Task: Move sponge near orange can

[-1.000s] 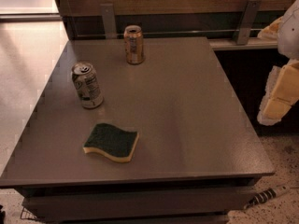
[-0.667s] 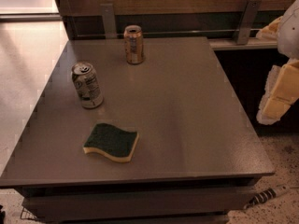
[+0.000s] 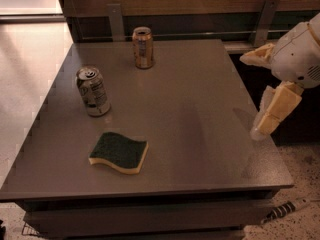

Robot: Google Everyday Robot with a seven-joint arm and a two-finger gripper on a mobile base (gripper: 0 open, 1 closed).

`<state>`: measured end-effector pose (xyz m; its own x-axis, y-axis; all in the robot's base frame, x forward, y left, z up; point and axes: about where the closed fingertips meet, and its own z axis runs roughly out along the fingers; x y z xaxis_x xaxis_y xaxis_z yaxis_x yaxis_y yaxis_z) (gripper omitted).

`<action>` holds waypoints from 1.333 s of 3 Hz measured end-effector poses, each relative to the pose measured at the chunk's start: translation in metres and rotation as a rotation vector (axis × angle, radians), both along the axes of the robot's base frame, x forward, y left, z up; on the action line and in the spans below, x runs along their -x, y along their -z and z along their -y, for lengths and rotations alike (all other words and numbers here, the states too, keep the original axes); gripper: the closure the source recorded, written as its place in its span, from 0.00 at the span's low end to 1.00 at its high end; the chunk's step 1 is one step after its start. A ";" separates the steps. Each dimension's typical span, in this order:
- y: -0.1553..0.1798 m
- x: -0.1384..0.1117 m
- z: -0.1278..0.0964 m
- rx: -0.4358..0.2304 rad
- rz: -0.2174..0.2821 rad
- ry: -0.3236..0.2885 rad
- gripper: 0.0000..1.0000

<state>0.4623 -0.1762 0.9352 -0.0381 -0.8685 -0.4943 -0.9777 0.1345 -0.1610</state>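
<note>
The sponge [image 3: 119, 152] lies flat in the lower left of the frame, near the front edge of the grey table [image 3: 200, 109], green scouring face up and yellow foam showing along its near side. The orange can [image 3: 143, 47] stands upright at the upper centre, close to the table's back edge and well apart from the sponge. A white-grey can [image 3: 93, 91] stands upright between them, a little to the left. The step in hand looks like the reach for the sponge, and nothing of the move is done yet. To do it well, the arm would best come down from above over the sponge's middle and close across its narrower width, since the foam will squash and a shallow pinch at the wavy edge could slip. The carry toward the upper centre should pass to the right of the white-grey can, and the sponge should be set down beside the orange can without nudging it, as an empty can tips easily. The gripper [image 3: 251, 96] hangs at the right edge of the frame, off the table's right side, its two pale fingers [image 3: 272, 111] spread wide apart, holding and touching nothing.
</note>
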 end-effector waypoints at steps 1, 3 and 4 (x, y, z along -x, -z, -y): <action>0.038 -0.002 -0.049 -0.234 -0.006 -0.142 0.00; 0.056 0.021 -0.132 -0.650 0.011 -0.331 0.00; 0.054 0.023 -0.137 -0.665 0.015 -0.345 0.00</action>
